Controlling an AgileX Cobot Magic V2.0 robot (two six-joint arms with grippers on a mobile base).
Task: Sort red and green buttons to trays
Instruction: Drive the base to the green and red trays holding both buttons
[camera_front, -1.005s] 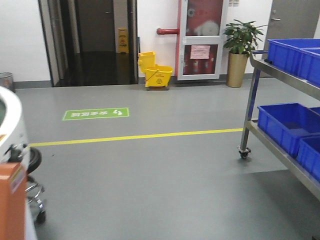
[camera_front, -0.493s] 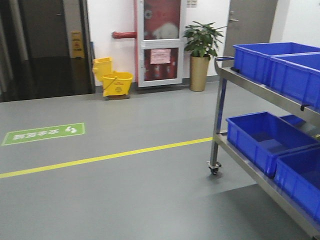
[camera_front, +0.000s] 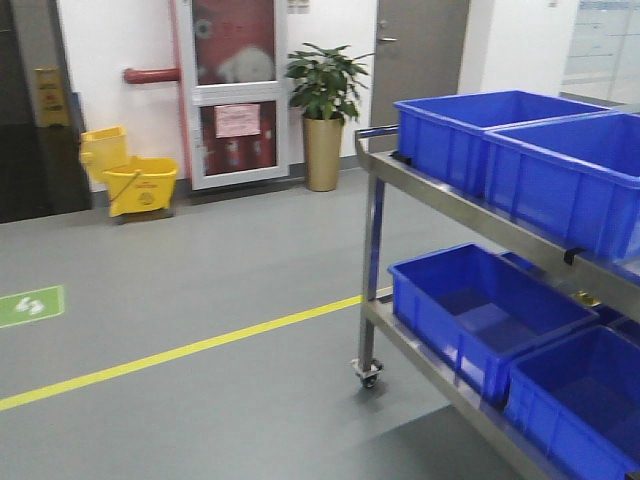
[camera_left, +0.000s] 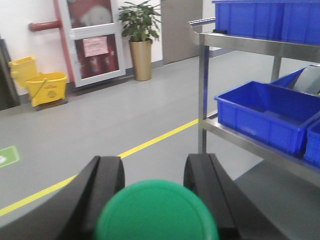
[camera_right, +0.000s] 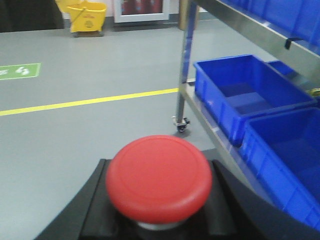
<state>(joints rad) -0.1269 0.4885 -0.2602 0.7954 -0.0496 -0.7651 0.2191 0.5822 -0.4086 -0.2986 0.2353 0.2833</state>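
Front-facing view: only a cart (camera_front: 372, 240) of blue crates (camera_front: 470, 305) at right, no trays. Left wrist view: left gripper (camera_left: 154, 175) narrowed around the green button (camera_left: 156, 212) (grip probably firm, contact hidden). Right wrist view: right gripper (camera_right: 161, 167) likewise holds the red button (camera_right: 159, 182), cart nearer it.

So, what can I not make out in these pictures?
Green and red plastic trays: in no view.
Body of round green-capped push button: left wrist view, its cap hides it.
Body of round red-capped push button: right wrist view, same.
Inside of top blue plastic crates: front view, walls hide it.
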